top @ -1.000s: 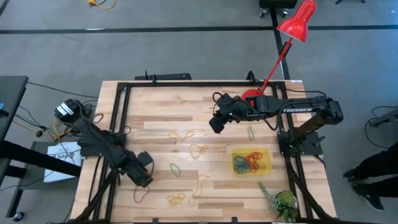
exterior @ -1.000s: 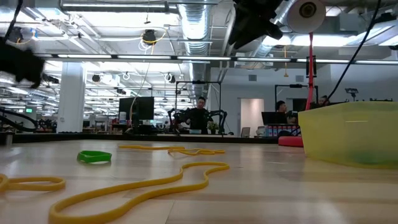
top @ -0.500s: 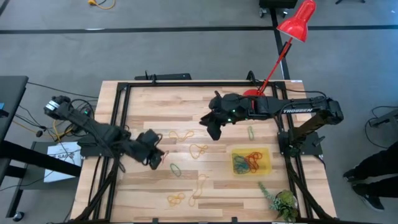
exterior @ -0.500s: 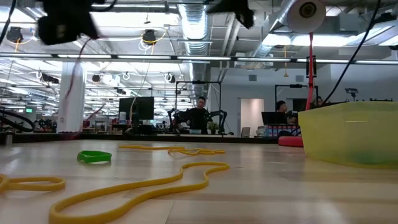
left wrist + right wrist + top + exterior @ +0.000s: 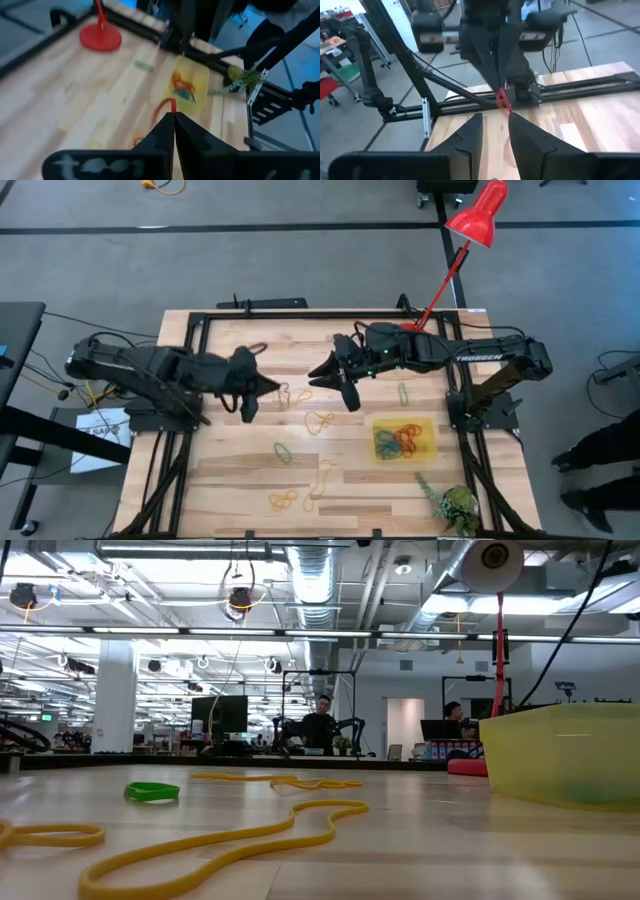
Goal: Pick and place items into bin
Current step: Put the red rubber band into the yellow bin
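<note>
My left gripper hangs above the table's left middle, pointing toward the right edge, shut on a red rubber band. My right gripper faces it from the right, open, with nothing between its fingers. In the right wrist view the band shows just beyond my right gripper. The yellow bin stands at the near right with several coloured bands in it. Loose yellow bands and a green band lie flat on the wood. My left gripper pinches the red band between the free ends of its two fingers. The fingers slant slightly down, coming from the table's left. A small loop of the band sticks out past the tips, lifted clear of the table.
A red lamp stands on its round base at the far right, its head beyond the table. A green plant sprig lies at the near right corner. A black frame borders the table. The low view shows the bin wall.
My left gripper has risen from the table's near left and swung toward the middle, carrying the red band up with it. My right gripper has turned and tipped up toward the left arm, staying over the table's middle. Both have left the low view upward.
</note>
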